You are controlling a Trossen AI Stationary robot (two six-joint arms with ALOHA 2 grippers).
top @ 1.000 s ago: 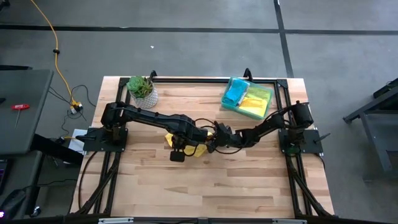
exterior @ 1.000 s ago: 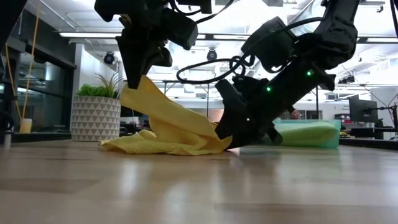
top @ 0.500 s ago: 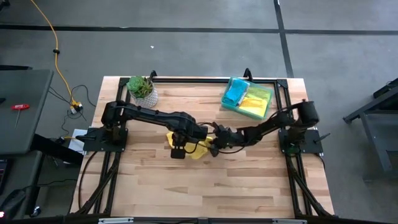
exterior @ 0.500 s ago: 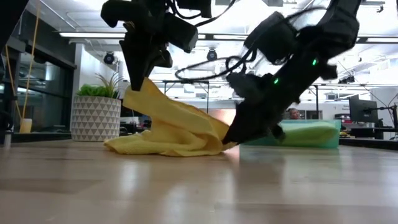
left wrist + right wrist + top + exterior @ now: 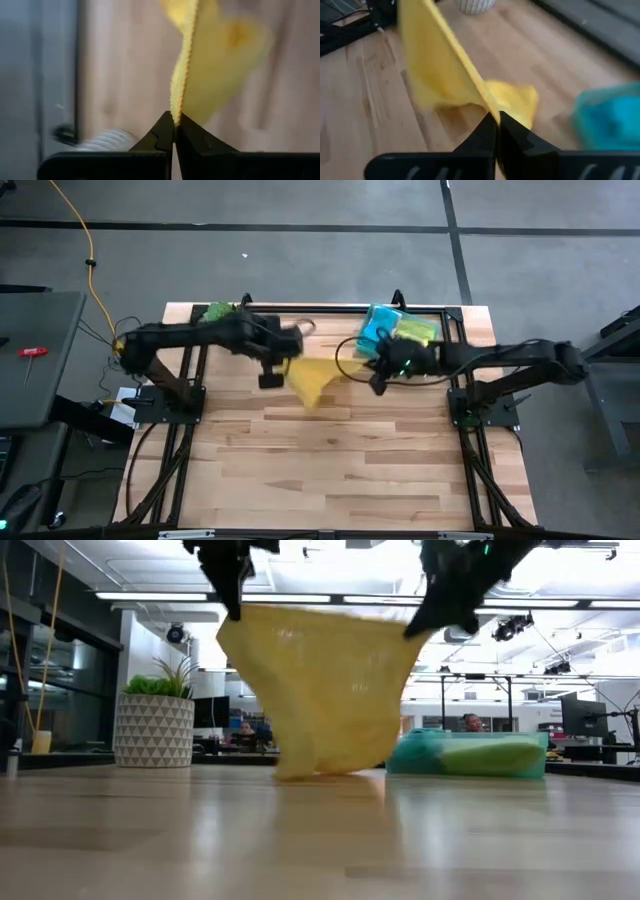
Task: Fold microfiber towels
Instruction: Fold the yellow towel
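Note:
A yellow microfiber towel [image 5: 315, 380] hangs spread between my two grippers above the far half of the table. In the low view its top edge runs from my left gripper [image 5: 236, 608] to my right gripper [image 5: 418, 625]. Its lower end [image 5: 310, 770] reaches down to about the tabletop. From above, my left gripper [image 5: 283, 364] is at the towel's left and my right gripper [image 5: 362, 372] at its right. Both are shut on it. More towels, blue and yellow-green, lie in the tray [image 5: 430, 352]. My left gripper pinches the towel's stitched edge [image 5: 175, 112] between its two fingertips, at the upper left corner [image 5: 232, 622], coming from above and pointing steeply down. The cloth hangs below the fingers. My right gripper pinches the towel's edge [image 5: 487, 109] between its fingertips at the upper right corner [image 5: 410, 635], slanting down from the table's right. The top edge between the two holds is drawn nearly straight.
A potted plant in a white patterned pot [image 5: 155, 725] stands at the far left corner, partly under my left arm [image 5: 190, 335]. The translucent green tray [image 5: 470, 755] sits at the far right. Bare wood [image 5: 340, 470] fills the near half.
Both grippers have risen and gone toward the table's far edge, moving apart. My right gripper has taken hold of the towel. The yellow towel, a crumpled heap on the table before, is now lifted and spread out as a hanging sheet between them.

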